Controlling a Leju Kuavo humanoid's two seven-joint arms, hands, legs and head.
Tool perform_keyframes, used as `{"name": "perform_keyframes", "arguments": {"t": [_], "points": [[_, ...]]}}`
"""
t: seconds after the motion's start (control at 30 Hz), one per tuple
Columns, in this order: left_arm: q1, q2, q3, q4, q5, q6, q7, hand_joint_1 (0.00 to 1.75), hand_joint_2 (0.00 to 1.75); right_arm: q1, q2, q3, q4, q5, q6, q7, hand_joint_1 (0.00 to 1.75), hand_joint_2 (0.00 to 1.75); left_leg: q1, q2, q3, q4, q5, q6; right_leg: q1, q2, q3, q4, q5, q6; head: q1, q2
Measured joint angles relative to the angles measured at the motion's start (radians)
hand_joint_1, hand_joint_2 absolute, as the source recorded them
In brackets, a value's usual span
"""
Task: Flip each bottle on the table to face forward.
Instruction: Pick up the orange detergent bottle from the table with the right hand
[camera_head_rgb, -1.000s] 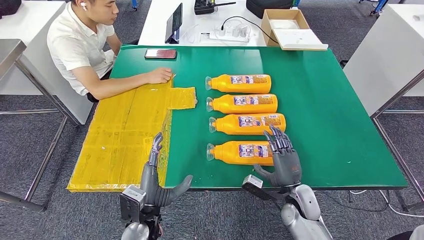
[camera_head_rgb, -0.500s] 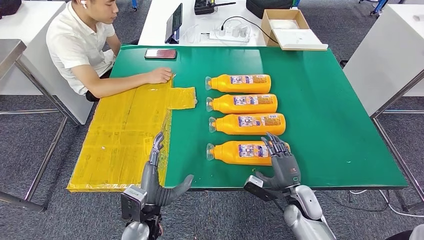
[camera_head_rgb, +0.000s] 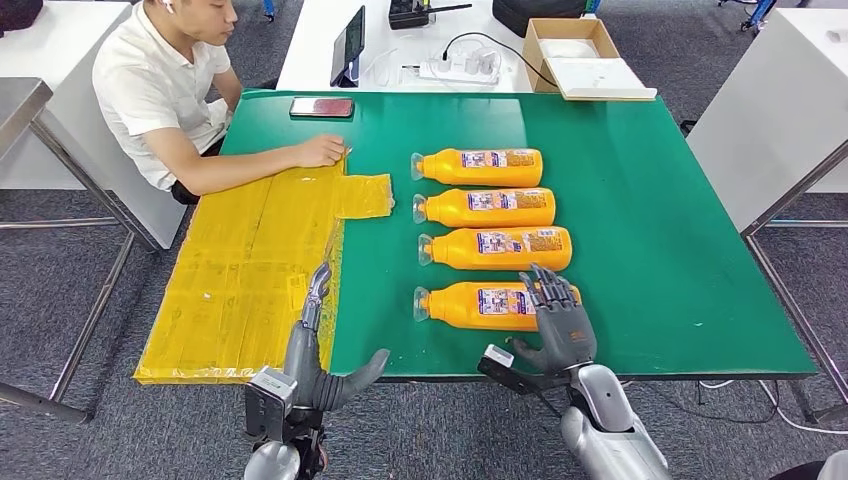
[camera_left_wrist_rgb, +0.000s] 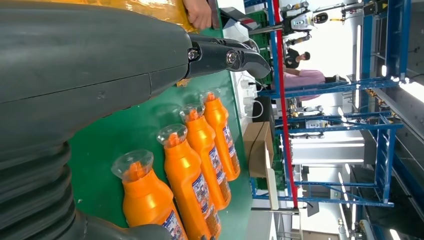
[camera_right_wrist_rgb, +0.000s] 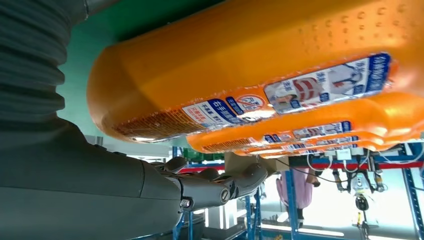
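Four orange bottles lie side by side on the green table, clear caps to the left and labels up. From far to near they are the first bottle, the second bottle, the third bottle and the nearest bottle. My right hand stands at the nearest bottle's base end, fingers spread and raised over it, gripping nothing. That nearest bottle looms close in the right wrist view. My left hand is open at the table's near edge. The bottle row lies beyond it.
A yellow sheet covers the table's left part. A person sits at the far left corner with a hand on it. A phone lies at the far edge. A cardboard box and a tablet are on the white table behind.
My right hand has come down lower, staying at the nearest bottle. The left hand has barely shifted. The bottles have not moved.
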Motion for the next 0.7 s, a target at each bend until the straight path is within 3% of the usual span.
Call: {"name": "perform_keyframes", "arguments": {"t": [0.37, 0.67, 0.7], "points": [[-0.002, 0.000, 0.001, 0.000, 0.027, -0.038, 0.019, 0.00, 1.75, -0.068, 0.019, 0.007, 0.113, 0.051, -0.023, 0.051, 0.00, 1.75, 0.000, 0.000, 0.001, 0.000, 0.000, 0.000, 0.000, 0.000, 0.000, 0.000, 0.000, 0.000, 0.000, 0.000], [-0.006, 0.001, 0.004, 0.000, 0.036, -0.054, 0.027, 0.00, 1.75, -0.142, 0.033, 0.033, 0.207, 0.144, 0.041, 0.182, 0.00, 1.75, 0.000, 0.001, 0.005, 0.000, 0.000, 0.000, 0.000, 0.000, 0.003, 0.000, 0.000, 0.000, 0.000, 0.000], [-0.006, 0.001, 0.004, 0.000, 0.036, -0.054, 0.028, 0.00, 1.75, -0.148, 0.033, 0.035, 0.213, 0.148, 0.046, 0.188, 0.10, 1.75, 0.000, 0.001, 0.005, 0.000, 0.000, 0.000, 0.000, 0.000, 0.004, 0.000, 0.000, 0.000, 0.000, 0.000]]}}
